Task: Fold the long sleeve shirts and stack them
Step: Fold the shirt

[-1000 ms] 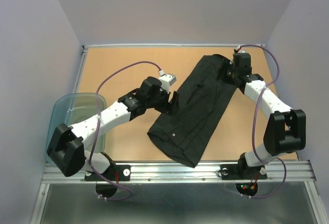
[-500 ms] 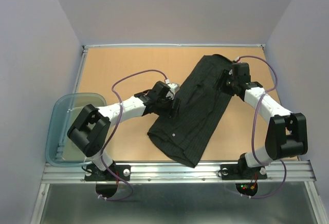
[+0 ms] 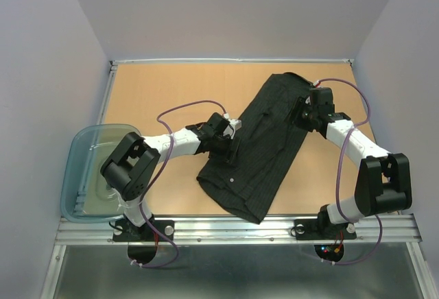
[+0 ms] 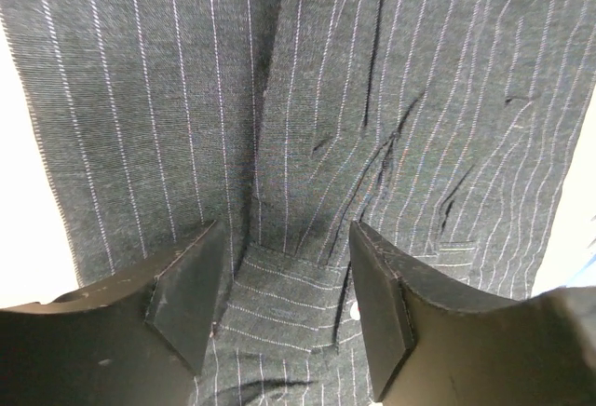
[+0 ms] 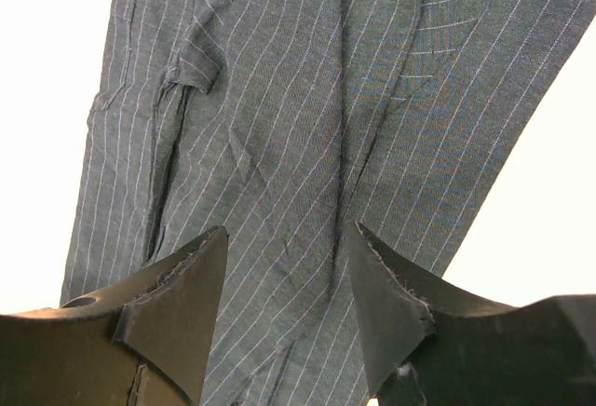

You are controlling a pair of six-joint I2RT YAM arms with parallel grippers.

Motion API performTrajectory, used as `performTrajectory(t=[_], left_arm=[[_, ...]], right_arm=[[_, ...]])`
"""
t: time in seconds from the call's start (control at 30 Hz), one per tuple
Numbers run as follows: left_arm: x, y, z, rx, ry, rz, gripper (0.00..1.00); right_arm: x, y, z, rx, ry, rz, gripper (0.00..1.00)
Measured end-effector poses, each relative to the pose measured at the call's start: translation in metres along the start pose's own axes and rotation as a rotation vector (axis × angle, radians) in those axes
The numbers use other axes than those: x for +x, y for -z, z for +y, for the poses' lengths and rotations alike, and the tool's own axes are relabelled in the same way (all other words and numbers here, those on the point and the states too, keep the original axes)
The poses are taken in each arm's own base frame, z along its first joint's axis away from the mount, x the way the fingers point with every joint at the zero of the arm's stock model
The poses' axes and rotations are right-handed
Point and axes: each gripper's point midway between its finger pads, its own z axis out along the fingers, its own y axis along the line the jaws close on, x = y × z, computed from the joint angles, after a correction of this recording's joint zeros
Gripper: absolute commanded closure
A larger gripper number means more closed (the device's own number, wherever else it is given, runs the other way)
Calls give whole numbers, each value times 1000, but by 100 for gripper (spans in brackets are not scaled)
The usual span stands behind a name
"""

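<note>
**Left arm** (image 3: 175,142) and **right arm** (image 3: 345,139): white tubular links joined by bulky black joint housings. A thin purple cable (image 3: 184,104) loops loosely along each arm. Bases (image 3: 145,231) are black, and small red and green lights (image 3: 329,249) glow below the right one. **Left end effector** (image 4: 284,276) and **right end effector** (image 5: 289,285): matte black, wedge-shaped fingers (image 5: 172,322) with scuffed edges.

Wooden table (image 3: 171,93); translucent blue tub (image 3: 86,158) at left
</note>
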Motion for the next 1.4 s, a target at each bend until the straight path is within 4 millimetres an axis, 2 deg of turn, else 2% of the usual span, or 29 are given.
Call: performTrajectory(t=[0.2,0.3,0.33,0.43,0.53,0.73,0.9,1.1,1.3,1.4], left_arm=[[5,-5,0,10,4,23,35],[5,-6,1,11,1,24,49],[6,-6,1,11,3,28,57],[9,-7,1,12,2,36,69],[11,-7,1,16,6,44,76],[12,0,-2,20,8,47,77],[8,10,-8,38,2,29,77],[10,12,-11,46,8,35,76],[15,11,-21,65,-3,52,76],[17,11,-23,71,-7,57,76]], right_arm=[[0,0,1,-4,0,2,40],[0,0,1,-5,0,3,40],[0,0,1,-7,0,3,40],[1,0,2,-9,0,4,40],[1,-1,2,-10,1,6,40],[-1,-18,2,2,7,38,45],[-25,-42,13,16,26,21,48],[-65,-73,32,48,58,-54,52],[-84,-108,38,117,78,-100,60],[-85,-121,35,157,85,-108,61]])
